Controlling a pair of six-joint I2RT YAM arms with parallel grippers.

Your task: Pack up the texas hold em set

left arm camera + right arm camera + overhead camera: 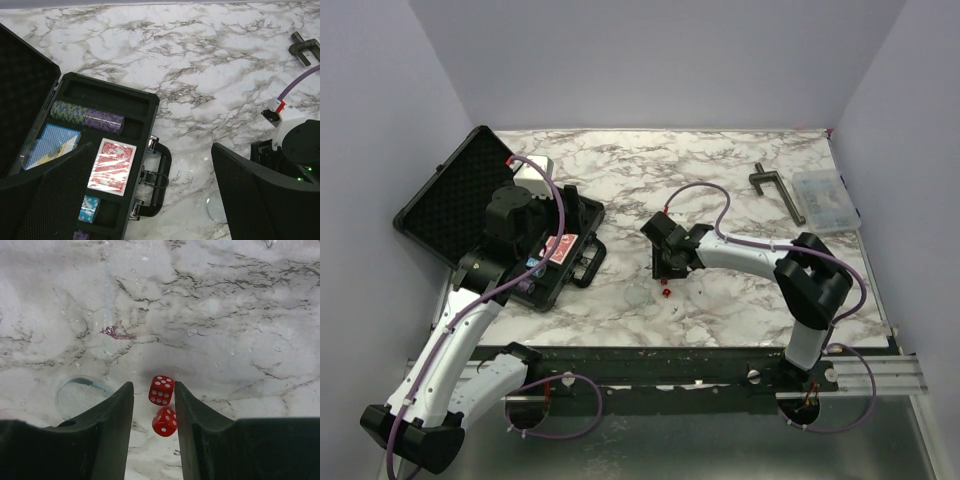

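Note:
The black hard case (450,205) lies open at the left, its bumpy foam lid back. Its tray (115,82) holds a red card deck (112,165), a blue card deck (50,145) and chip stacks (87,116). My left gripper (558,243) hovers open and empty above the case. Two red dice (666,290) lie on the marble mid-table. My right gripper (667,275) is lowered over them. In the right wrist view, its fingers (153,386) straddle both dice (161,390) with a gap left, and the dice rest on the table.
A small clear disc (638,294) lies just left of the dice; it also shows in the right wrist view (75,392). A dark T-shaped clamp (778,190) and a clear plastic compartment box (825,198) sit at the far right. Lilac walls enclose the table.

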